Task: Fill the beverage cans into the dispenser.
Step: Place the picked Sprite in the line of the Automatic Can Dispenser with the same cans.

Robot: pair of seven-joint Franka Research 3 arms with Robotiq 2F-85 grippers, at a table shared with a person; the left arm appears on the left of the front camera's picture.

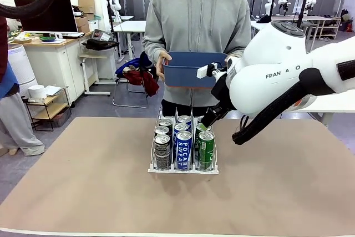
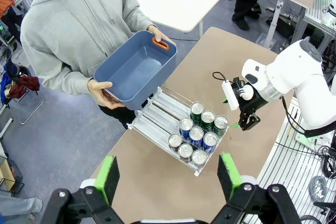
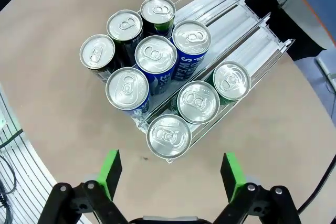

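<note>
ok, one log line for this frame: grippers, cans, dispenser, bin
left gripper open, empty | right gripper open, above dispenser | beverage cans in all three lanes | blue bin held by person

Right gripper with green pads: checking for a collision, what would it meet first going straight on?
Probably the silver top of the nearest green can, front of the white wire dispenser; the open right gripper hangs above, depth unclear.

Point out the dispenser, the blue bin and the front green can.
dispenser (image 1: 183,170), front view, on its low white front lip.
blue bin (image 2: 134,72), left wrist view, on its bare inner floor.
front green can (image 1: 206,151), front view, on its green side wall.
</note>
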